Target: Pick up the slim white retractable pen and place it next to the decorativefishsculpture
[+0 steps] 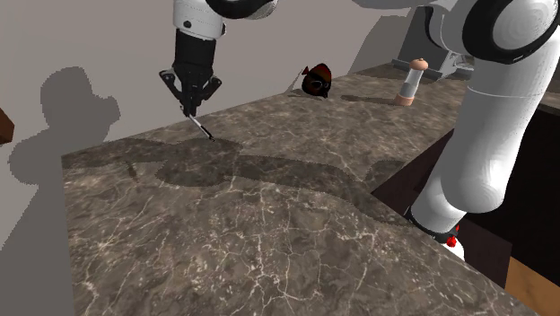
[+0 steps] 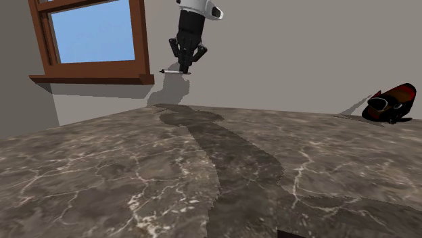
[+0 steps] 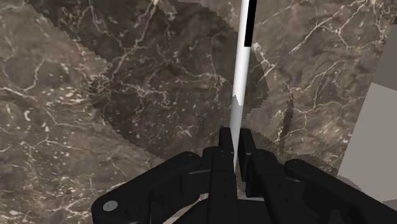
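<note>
My black gripper hangs above the dark marble counter, shut on a slim white pen that sticks out past the fingertips. In the second exterior view the gripper holds the pen roughly level, well above the stone. In the wrist view the pen runs away from the closed fingers, with a black section near its far end. The fish sculpture, dark with red-orange fins, lies at the counter's far edge by the wall; it appears at the second exterior view's right.
A pepper mill with a pale body stands farther along the shoulder view's right, on the same marble counter. A wood-framed window sits on the wall at the second exterior view's left. My arm's base rises at the counter's right edge.
</note>
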You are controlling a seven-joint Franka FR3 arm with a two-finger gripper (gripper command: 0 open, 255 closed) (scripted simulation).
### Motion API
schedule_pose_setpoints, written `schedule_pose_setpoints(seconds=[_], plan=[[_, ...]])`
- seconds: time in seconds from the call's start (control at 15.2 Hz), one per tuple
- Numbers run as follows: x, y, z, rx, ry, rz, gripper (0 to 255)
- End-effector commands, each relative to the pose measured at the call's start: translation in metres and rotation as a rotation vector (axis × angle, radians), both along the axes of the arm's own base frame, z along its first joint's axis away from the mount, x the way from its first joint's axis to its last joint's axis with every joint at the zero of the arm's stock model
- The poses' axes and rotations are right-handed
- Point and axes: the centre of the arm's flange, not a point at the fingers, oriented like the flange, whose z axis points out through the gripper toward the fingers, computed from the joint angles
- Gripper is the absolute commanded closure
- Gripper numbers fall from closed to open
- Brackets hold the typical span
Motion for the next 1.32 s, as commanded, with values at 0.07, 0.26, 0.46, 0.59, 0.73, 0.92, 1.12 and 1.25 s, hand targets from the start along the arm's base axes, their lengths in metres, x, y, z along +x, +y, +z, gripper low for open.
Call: schedule_pose_setpoints(seconds=[0.07, 0.26, 0.46, 0.59, 0.73, 0.92, 1.12, 1.25], plan=[[0.0, 0.0, 0.017, 0.0, 0.0, 0.0, 255], [0.0, 0.0, 0.032, 0.0, 0.0, 0.0, 255], [0.004, -0.012, 0.042, 0.0, 0.0, 0.0, 255], [0.012, -0.037, 0.042, 0.0, 0.0, 0.0, 255], [0.02, -0.062, 0.042, 0.0, 0.0, 0.0, 255], [0.032, -0.1, 0.042, 0.0, 0.0, 0.0, 255], [0.045, -0.138, 0.042, 0.0, 0.0, 0.0, 255], [0.053, -0.163, 0.042, 0.0, 0.0, 0.0, 255]])
